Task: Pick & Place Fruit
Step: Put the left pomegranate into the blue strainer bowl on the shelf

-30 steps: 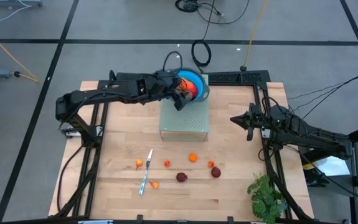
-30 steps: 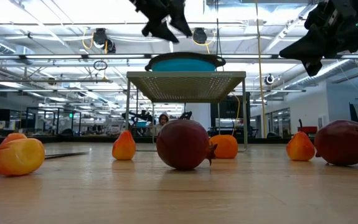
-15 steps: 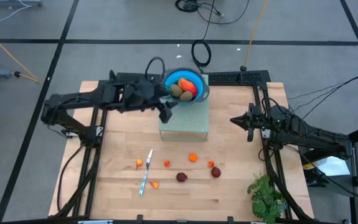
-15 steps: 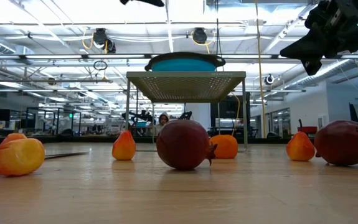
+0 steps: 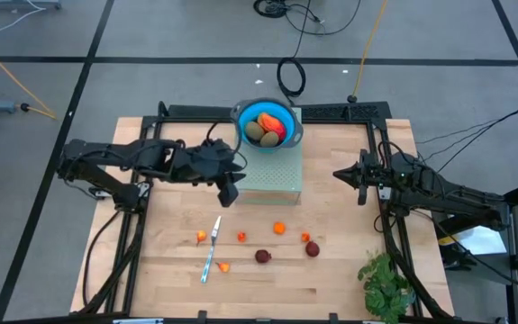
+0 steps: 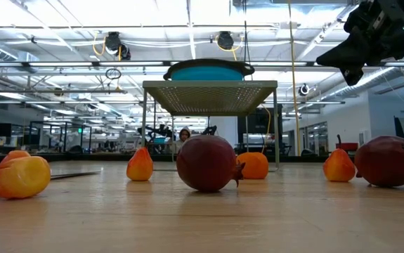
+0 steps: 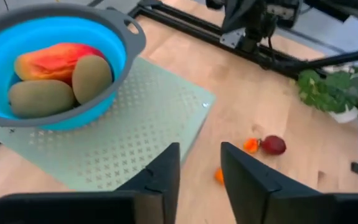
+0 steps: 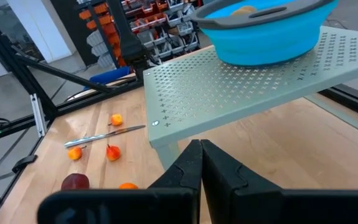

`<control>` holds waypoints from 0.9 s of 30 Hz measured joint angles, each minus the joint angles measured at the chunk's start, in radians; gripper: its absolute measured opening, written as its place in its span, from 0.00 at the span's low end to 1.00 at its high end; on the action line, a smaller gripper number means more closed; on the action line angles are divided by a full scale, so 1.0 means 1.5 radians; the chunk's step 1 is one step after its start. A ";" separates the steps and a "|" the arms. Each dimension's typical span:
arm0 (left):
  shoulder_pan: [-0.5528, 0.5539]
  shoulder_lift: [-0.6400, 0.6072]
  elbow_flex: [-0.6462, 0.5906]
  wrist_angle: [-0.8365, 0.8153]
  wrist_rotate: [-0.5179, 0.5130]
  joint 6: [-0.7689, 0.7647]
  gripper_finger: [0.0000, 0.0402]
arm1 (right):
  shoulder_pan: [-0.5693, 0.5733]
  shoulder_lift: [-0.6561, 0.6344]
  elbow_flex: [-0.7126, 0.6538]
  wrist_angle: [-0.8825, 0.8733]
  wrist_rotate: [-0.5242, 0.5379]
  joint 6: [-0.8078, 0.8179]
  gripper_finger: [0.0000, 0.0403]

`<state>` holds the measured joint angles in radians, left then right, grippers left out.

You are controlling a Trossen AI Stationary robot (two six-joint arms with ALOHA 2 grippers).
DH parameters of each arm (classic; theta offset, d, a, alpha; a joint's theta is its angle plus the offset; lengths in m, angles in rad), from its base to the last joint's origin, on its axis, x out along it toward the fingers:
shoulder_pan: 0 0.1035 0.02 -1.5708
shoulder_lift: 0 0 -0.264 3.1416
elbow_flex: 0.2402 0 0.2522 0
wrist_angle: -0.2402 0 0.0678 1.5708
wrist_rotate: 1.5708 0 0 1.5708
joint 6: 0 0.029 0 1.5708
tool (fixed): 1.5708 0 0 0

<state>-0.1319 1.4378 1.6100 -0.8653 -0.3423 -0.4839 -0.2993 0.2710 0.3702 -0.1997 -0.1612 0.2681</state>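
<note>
Beside perforated stand [image 5: 268, 171], left gripper [image 5: 227, 192] spread, empty; right gripper [image 5: 359, 183] pressed together.

A larger red-orange-yellow oblong toy fruit [image 5: 274, 127] and two olive-brown oval toy fruits [image 5: 255, 132] lie packed together inside the blue bowl on the raised perforated stand near the table's far edge. The remaining small pieces are strewn across the wooden tabletop toward its near edge: two dark maroon toy balls [image 5: 263, 256], apart from each other, and several tiny orange and red toy fruits [image 5: 279, 228] spread around them.
</note>
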 joint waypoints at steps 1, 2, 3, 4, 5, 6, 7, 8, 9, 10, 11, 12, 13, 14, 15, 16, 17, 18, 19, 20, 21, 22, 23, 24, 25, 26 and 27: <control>-0.004 0.000 0.000 -0.005 0.000 -0.004 0.25 | 0.000 0.000 0.000 0.000 0.000 0.000 0.00; -0.007 0.000 0.000 -0.007 -0.001 -0.008 0.23 | 0.000 0.000 0.000 0.000 0.000 0.000 0.00; -0.010 0.000 0.000 -0.007 -0.001 -0.013 0.21 | 0.000 0.000 0.000 0.000 0.000 0.000 0.00; -0.013 0.000 0.000 -0.008 -0.001 -0.016 0.19 | 0.000 0.000 0.000 0.000 0.000 0.000 0.00; -0.016 0.000 0.000 -0.011 -0.001 -0.016 0.17 | 0.000 0.000 0.000 0.000 0.000 0.000 0.00; -0.019 0.000 0.000 -0.011 -0.001 -0.017 0.16 | 0.000 0.000 0.000 0.000 0.000 0.000 0.00; -0.021 0.000 0.000 -0.011 -0.001 -0.018 0.14 | 0.000 0.000 0.000 0.000 0.000 0.000 0.00; -0.023 0.000 0.000 -0.011 -0.001 -0.022 0.12 | 0.000 0.000 0.000 0.000 0.000 0.000 0.00; -0.024 0.000 0.000 -0.011 -0.001 -0.026 0.09 | 0.000 0.000 0.000 0.000 0.000 0.000 0.00; -0.026 0.000 0.000 -0.012 -0.001 -0.030 0.07 | 0.000 0.000 0.000 0.000 0.000 0.000 0.00; -0.027 0.000 0.000 -0.011 0.000 -0.033 0.05 | 0.000 0.000 0.000 0.000 0.000 0.000 0.00; -0.029 0.000 0.000 -0.012 0.000 -0.034 0.03 | 0.000 0.000 0.000 0.000 0.000 0.000 0.00; -0.032 0.000 0.000 -0.012 0.000 -0.036 0.02 | 0.000 0.000 0.000 0.000 0.000 0.000 0.00; -0.034 0.000 0.000 -0.012 0.000 -0.040 0.01 | 0.000 0.000 0.000 0.000 0.000 0.000 0.00; -0.036 0.000 0.000 -0.011 0.000 -0.044 0.01 | 0.000 0.000 0.000 0.000 0.000 0.000 0.00; -0.040 0.000 0.000 -0.011 0.000 -0.047 0.02 | 0.000 0.000 0.000 0.000 0.000 0.000 0.00; -0.043 0.000 0.000 -0.011 0.000 -0.048 0.02 | 0.000 0.000 0.000 0.000 0.000 0.000 0.00; -0.047 0.000 0.000 -0.011 0.000 -0.048 0.03 | 0.000 0.000 0.000 -0.001 0.000 0.000 0.00; -0.051 0.000 0.000 -0.011 0.000 -0.048 0.03 | 0.000 0.000 0.000 -0.001 0.000 0.000 0.00; -0.057 0.000 0.000 -0.010 0.000 -0.048 0.03 | 0.000 0.000 0.000 -0.001 0.000 0.000 0.00; -0.062 0.000 0.000 -0.010 0.000 -0.048 0.03 | 0.000 0.000 0.000 -0.001 0.000 0.000 0.00; -0.067 0.000 0.000 -0.010 0.000 -0.048 0.02 | 0.000 0.000 0.000 -0.001 0.000 0.000 0.00; -0.073 0.000 0.000 -0.010 0.001 -0.048 0.01 | 0.000 0.000 0.000 -0.001 0.000 0.000 0.00; -0.079 0.000 0.000 -0.010 0.005 -0.048 0.01 | 0.000 0.000 0.000 -0.001 0.000 0.000 0.00; -0.084 0.002 0.000 -0.010 0.013 -0.048 0.01 | 0.000 0.000 0.000 -0.001 0.000 0.000 0.00; -0.089 0.004 0.000 -0.009 0.022 -0.045 0.01 | 0.000 0.000 0.000 -0.001 0.000 0.000 0.00; -0.095 0.006 0.000 -0.009 0.034 -0.039 0.01 | 0.000 0.000 0.000 -0.001 0.000 0.000 0.00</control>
<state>-0.2744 1.4468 1.6100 -0.8794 -0.2920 -0.5424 -0.2993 0.2710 0.3702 -0.2005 -0.1616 0.2680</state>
